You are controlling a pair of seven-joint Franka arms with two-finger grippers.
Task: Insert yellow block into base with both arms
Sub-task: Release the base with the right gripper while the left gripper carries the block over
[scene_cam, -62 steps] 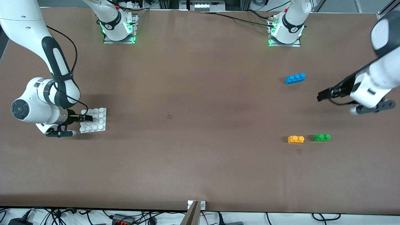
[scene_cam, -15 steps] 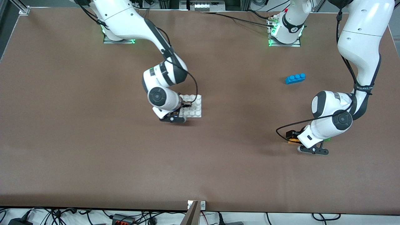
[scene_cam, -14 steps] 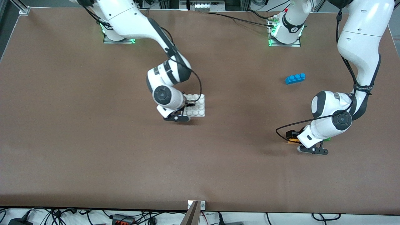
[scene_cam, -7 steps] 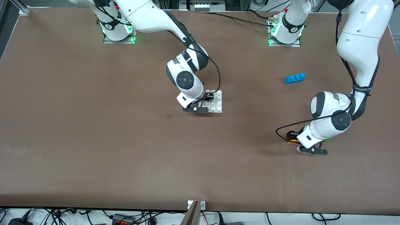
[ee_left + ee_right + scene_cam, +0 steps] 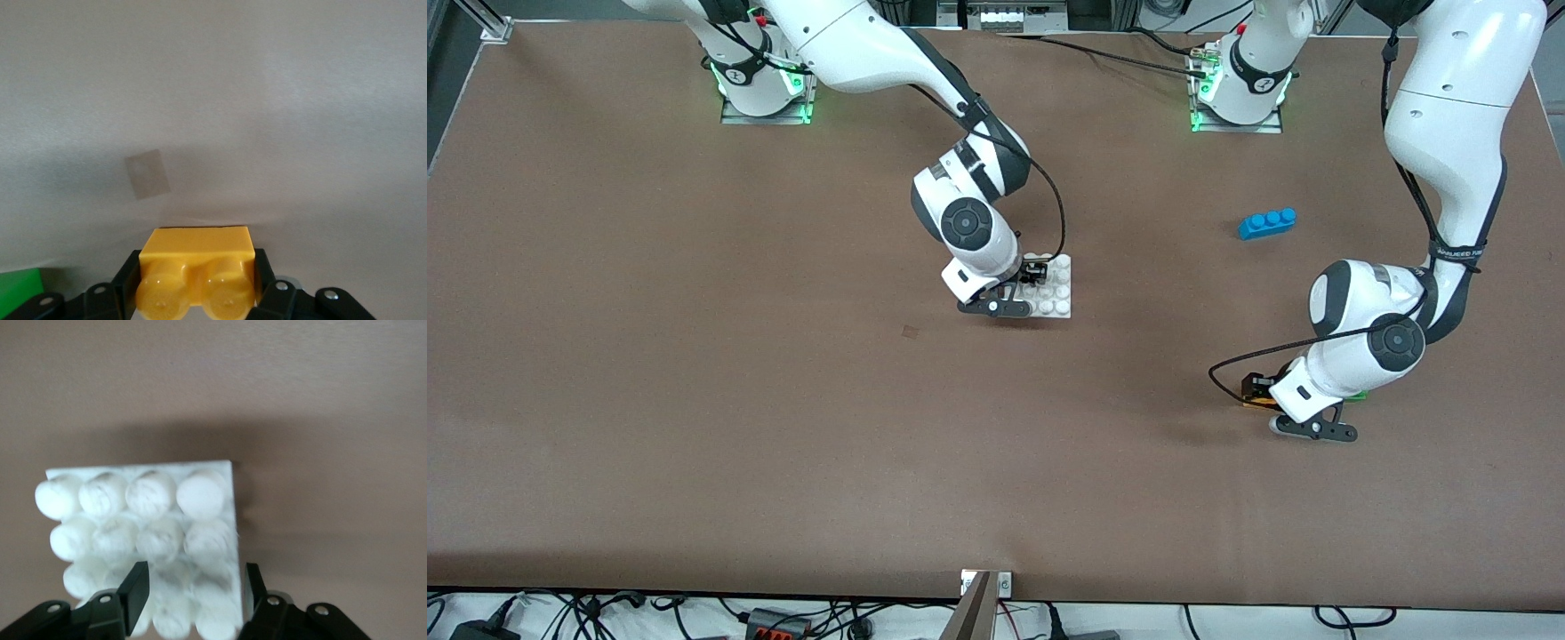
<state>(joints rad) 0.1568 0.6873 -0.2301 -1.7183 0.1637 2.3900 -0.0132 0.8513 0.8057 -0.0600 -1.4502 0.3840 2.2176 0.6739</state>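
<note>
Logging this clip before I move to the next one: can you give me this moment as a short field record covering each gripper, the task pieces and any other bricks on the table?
right gripper: shut on the base, mid-table
left gripper: shut on the yellow block, toward the left arm's end of the table
green brick: beside the yellow block
blue brick: on the table, farther from the front camera than the yellow block
insertion: not yet done, block and base apart

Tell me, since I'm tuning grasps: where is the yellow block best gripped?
Across its two short ends, from above, below the studs. The left gripper already holds the yellow block this way, so its flat underside stays free to press onto the base.
</note>
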